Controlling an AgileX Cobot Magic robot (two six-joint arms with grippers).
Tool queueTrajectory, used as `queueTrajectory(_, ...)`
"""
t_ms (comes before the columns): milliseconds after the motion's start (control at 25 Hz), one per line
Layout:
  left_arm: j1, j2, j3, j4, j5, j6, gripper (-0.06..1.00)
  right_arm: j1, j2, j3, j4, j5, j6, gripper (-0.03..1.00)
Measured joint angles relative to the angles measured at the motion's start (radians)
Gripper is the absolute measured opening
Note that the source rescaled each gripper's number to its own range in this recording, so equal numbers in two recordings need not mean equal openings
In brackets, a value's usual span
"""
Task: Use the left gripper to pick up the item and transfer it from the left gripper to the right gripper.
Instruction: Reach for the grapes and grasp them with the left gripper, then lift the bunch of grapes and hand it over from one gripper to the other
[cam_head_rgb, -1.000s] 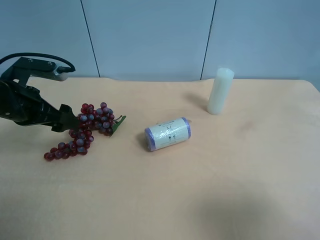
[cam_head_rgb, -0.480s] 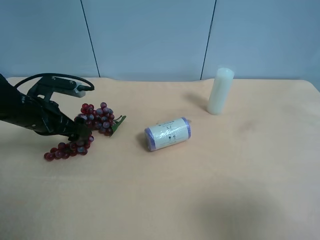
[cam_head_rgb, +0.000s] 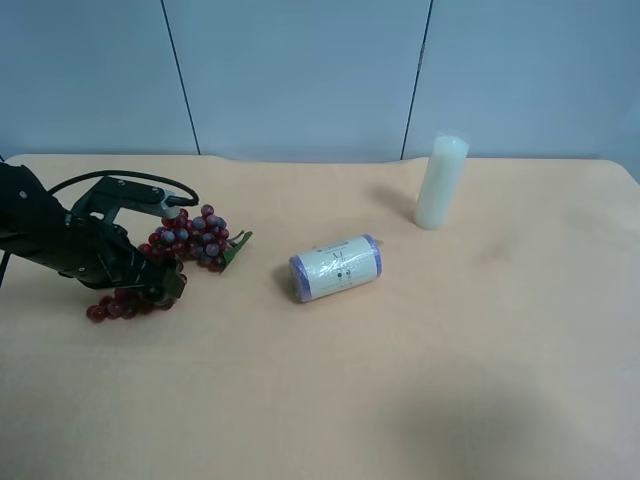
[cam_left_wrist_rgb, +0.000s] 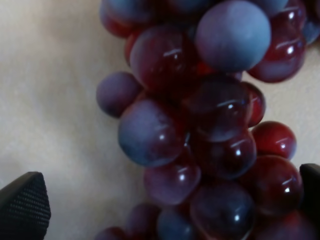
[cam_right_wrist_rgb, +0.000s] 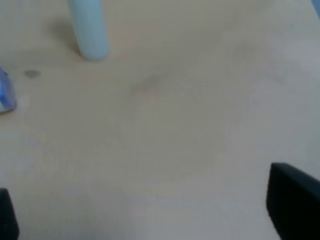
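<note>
The jaws of the left gripper (cam_left_wrist_rgb: 165, 212) stand wide open. In the left wrist view we see one black ridged fingertip (cam_left_wrist_rgb: 22, 205) on one side of the item (cam_left_wrist_rgb: 200, 125) and the edge of the other fingertip (cam_left_wrist_rgb: 312, 192) on the opposite side, so the bunch of grapes lies between them. We cannot tell whether either fingertip touches a grape, and nothing is clamped.

In the exterior high view the left gripper (cam_head_rgb: 160, 280) is low over the near part of the item (cam_head_rgb: 200, 238), at the left side of the table (cam_head_rgb: 450, 380). The grapes lie on the tabletop, with their dark red tail reaching out to the near left under the arm and the small green leaf (cam_head_rgb: 238, 245) pointing right.

The jaws of the right gripper (cam_right_wrist_rgb: 150, 215) are also spread wide, with only bare table (cam_right_wrist_rgb: 175, 125) between the two black fingertips. This gripper holds nothing and does not show in the exterior high view.

To the right of the grapes, well apart from them, lies the purple-ended wrapped roll (cam_head_rgb: 336, 267) on its side. Farther right and farther back, the pale candle (cam_head_rgb: 441, 182) stands upright. The right wrist view catches the candle (cam_right_wrist_rgb: 90, 30) and a sliver of the roll's purple end (cam_right_wrist_rgb: 5, 95) at its edge.
</note>
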Motion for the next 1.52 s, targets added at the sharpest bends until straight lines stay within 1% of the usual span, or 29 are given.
queueTrajectory(80, 0.000, 0.007, 0.000, -0.001, 0.000, 0.000, 0.97, 0.000, 0.000, 0.000, 0.000, 0.000, 0.000, 1.00)
queueTrajectory(160, 0.000, 0.010, 0.000, -0.001, 0.000, 0.000, 0.86, 0.000, 0.000, 0.000, 0.000, 0.000, 0.000, 1.00)
queueTrajectory(280, 0.000, 0.010, 0.000, -0.001, 0.001, 0.000, 0.61, 0.000, 0.000, 0.000, 0.000, 0.000, 0.000, 1.00)
queueTrajectory(360, 0.000, 0.010, 0.000, -0.001, 0.001, 0.000, 0.41, 0.000, 0.000, 0.000, 0.000, 0.000, 0.000, 1.00)
queueTrajectory(440, 0.000, 0.010, 0.000, -0.001, 0.001, 0.000, 0.25, 0.000, 0.000, 0.000, 0.000, 0.000, 0.000, 1.00)
queueTrajectory(480, 0.000, 0.010, 0.000, -0.001, 0.000, 0.000, 0.18, 0.000, 0.000, 0.000, 0.000, 0.000, 0.000, 1.00)
queueTrajectory(520, 0.000, 0.010, 0.000, -0.001, -0.001, 0.000, 0.16, 0.000, 0.000, 0.000, 0.000, 0.000, 0.000, 1.00)
queueTrajectory(800, 0.000, -0.002, -0.001, -0.001, -0.005, 0.000, 0.10, 0.000, 0.000, 0.000, 0.000, 0.000, 0.000, 1.00)
queueTrajectory(1040, 0.000, -0.117, 0.000, -0.001, 0.011, 0.000, 0.08, 0.000, 0.000, 0.000, 0.000, 0.000, 0.000, 1.00)
queueTrajectory(1160, 0.000, -0.192, 0.000, -0.001, 0.043, 0.000, 0.06, 0.000, 0.000, 0.000, 0.000, 0.000, 0.000, 1.00)
queueTrajectory(1240, 0.000, -0.239, -0.007, 0.003, 0.085, 0.000, 0.06, 0.000, 0.000, 0.000, 0.000, 0.000, 0.000, 1.00)
queueTrajectory(1280, 0.000, -0.261, -0.022, 0.010, 0.127, 0.000, 0.06, 0.000, 0.000, 0.000, 0.000, 0.000, 0.000, 1.00)
queueTrajectory(1520, 0.000, -0.349, -0.186, 0.070, 0.417, 0.000, 0.06, 0.000, 0.000, 0.000, 0.000, 0.000, 0.000, 1.00)
